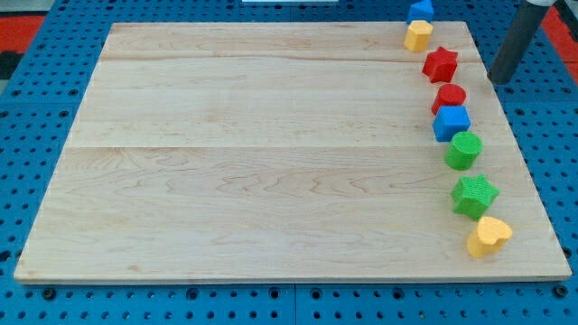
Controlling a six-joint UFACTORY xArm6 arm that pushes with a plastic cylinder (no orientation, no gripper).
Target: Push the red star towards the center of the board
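While my tip, a bare rod gripping nothing, stands just right of the red star-shaped block, approach remains; next, I judge, push leftward.

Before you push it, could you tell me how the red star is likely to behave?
The red star looks rigid and squat, so it should slide rather than tip. Its points may make it spin. My tip sits to its right, apart; the red cylinder sits close below it.

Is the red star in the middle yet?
Not yet. Nothing looks done: the red star sits near the board's right edge. My tip is just right of it, not touching. The whole push toward the middle is left.
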